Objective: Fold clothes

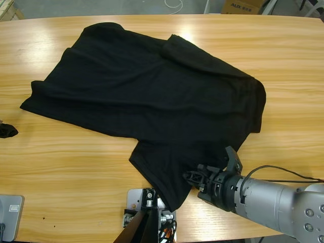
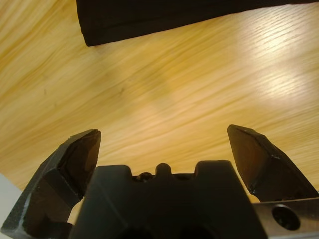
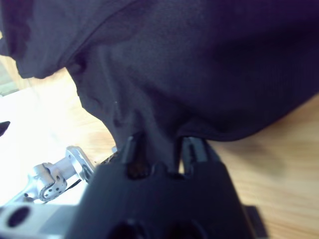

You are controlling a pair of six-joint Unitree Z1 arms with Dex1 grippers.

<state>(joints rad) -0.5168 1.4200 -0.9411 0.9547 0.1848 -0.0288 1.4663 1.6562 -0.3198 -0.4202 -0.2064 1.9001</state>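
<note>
Clothes, here one plain black short-sleeved shirt [image 1: 152,91] of soft matte fabric, are seen spread crumpled across the middle of the long light wooden worktop [image 1: 76,162], with one lower part trailing toward the near edge. That near part is pinched by the right tool [image 1: 195,178], whose two black jaws are drawn almost together on a bunched fold of the fabric [image 3: 149,74], as shown in the right wrist view. The silver-grey right arm [image 1: 273,200] is seen entering from the lower right corner. The left tool [image 2: 164,144] is held with its jaws wide apart and nothing between them, above bare wood, near a hemmed edge of the shirt [image 2: 149,20].
</note>
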